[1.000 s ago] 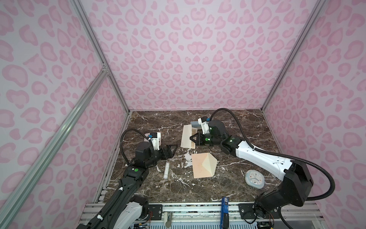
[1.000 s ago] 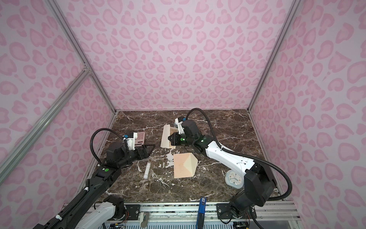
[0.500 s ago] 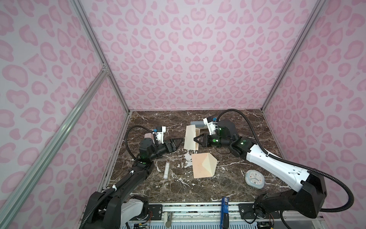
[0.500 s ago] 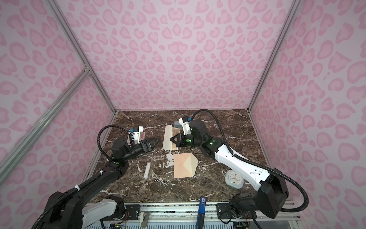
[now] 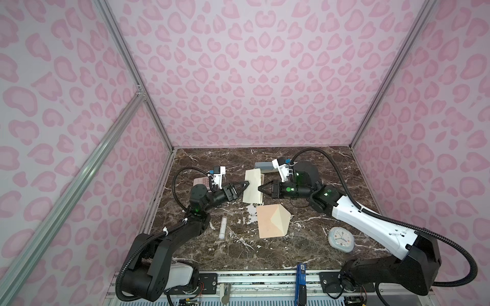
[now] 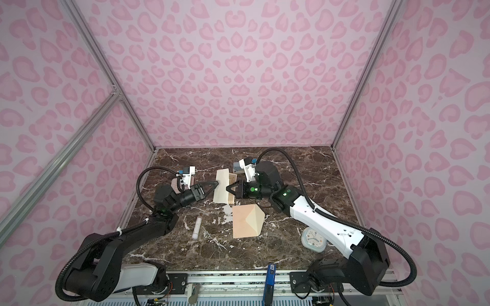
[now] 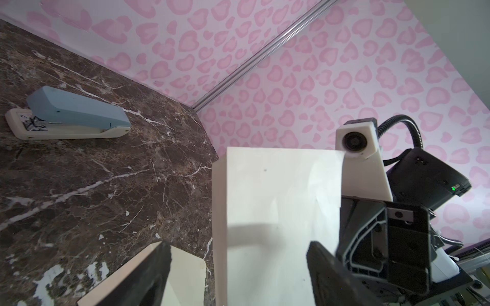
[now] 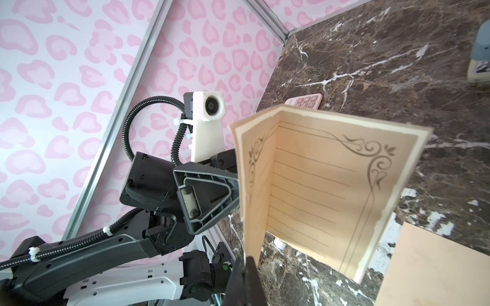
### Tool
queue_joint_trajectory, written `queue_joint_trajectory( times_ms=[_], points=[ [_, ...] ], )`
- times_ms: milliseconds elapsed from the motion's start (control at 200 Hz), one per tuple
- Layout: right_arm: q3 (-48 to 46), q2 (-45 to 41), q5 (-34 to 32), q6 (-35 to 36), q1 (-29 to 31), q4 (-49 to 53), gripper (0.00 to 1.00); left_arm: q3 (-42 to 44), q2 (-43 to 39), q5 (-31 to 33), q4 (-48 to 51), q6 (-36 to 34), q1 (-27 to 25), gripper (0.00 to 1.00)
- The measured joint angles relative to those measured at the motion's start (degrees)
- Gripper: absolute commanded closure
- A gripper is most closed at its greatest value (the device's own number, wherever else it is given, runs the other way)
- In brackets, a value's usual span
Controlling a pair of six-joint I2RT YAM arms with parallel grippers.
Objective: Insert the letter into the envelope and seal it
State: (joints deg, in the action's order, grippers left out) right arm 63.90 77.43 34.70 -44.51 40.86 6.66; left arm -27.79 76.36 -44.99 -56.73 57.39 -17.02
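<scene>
Our right claw [image 5: 259, 188] is pinched shut on one edge of the letter [image 5: 252, 189], holding it upright and half folded just beyond the envelope [image 5: 270, 221]. Our left claw [image 5: 245, 186] stands spread, jaws either side of the opposite edge (not clamped, as far as we can see). The envelope lies flat on the table [image 5: 233, 159], flap open. We judge this a regrasp before insertion; next the left claw must close squarely, so we can steer the letter down to the envelope's mouth.

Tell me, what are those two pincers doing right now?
Right pincer shut on folded letter, held up. Left pincer open at its other edge. Envelope lies flat, flap open, nothing on it.
</scene>
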Motion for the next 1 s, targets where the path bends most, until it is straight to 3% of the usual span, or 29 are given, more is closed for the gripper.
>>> queue_joint_trajectory(
  times_ms=[260, 620, 740, 800, 850, 1000],
  points=[
    [-0.7, 1.2, 0.9, -0.5, -0.2, -1.6, 1.0, -0.5, 2.6, -0.7, -6.9, 3.7, -1.0, 0.3],
    [-3.4, 0.9, 1.3, 0.2, -3.8, -1.1, 0.97, 0.0, 8.9, -1.7, -22.3, 12.8, -1.1, 0.62],
    [-4.0, 0.9, 1.3, 0.6, -3.8, -1.1, 0.94, -0.2, 9.9, -1.9, -24.3, 14.3, -1.1, 0.77],
    [-4.2, 0.9, 1.4, 0.7, -3.8, -1.1, 0.89, -0.4, 9.9, -2.1, -24.5, 14.6, -1.2, 0.88],
    [-4.5, 1.0, 1.3, 0.9, -3.8, -1.1, 0.78, -0.5, 9.7, -2.1, -24.3, 14.6, -1.2, 0.95],
    [-5.8, 0.7, 1.4, 2.8, -4.1, -1.7, 0.5, -0.7, 7.3, -2.2, -22.3, 13.6, -1.3, 0.96]
  ],
)
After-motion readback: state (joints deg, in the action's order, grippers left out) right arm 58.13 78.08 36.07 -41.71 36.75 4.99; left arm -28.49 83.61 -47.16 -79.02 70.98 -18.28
